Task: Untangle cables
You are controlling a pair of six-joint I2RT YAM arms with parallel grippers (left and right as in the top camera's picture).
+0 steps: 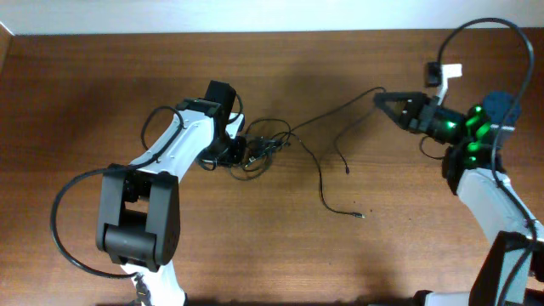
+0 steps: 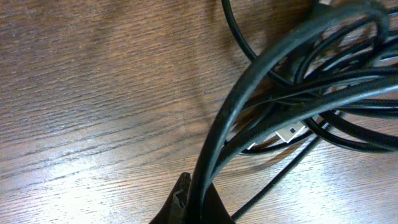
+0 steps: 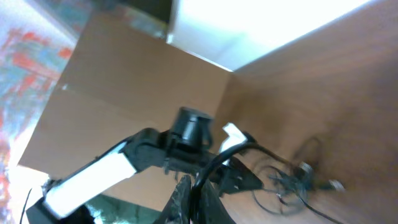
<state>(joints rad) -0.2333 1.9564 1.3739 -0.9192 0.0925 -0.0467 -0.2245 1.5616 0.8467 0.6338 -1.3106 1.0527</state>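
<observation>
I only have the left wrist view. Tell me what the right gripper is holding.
Observer: The right gripper sits far right of the tangle, shut on one cable that runs back to it.
Operator: Report loose ends outside my picture.
Observer: Two lie between the arms: an upper plug end and a lower plug end nearer the front edge.
Operator: Say where the left gripper sits overhead.
Observer: The left gripper is at the tangle's left edge, shut on it.
</observation>
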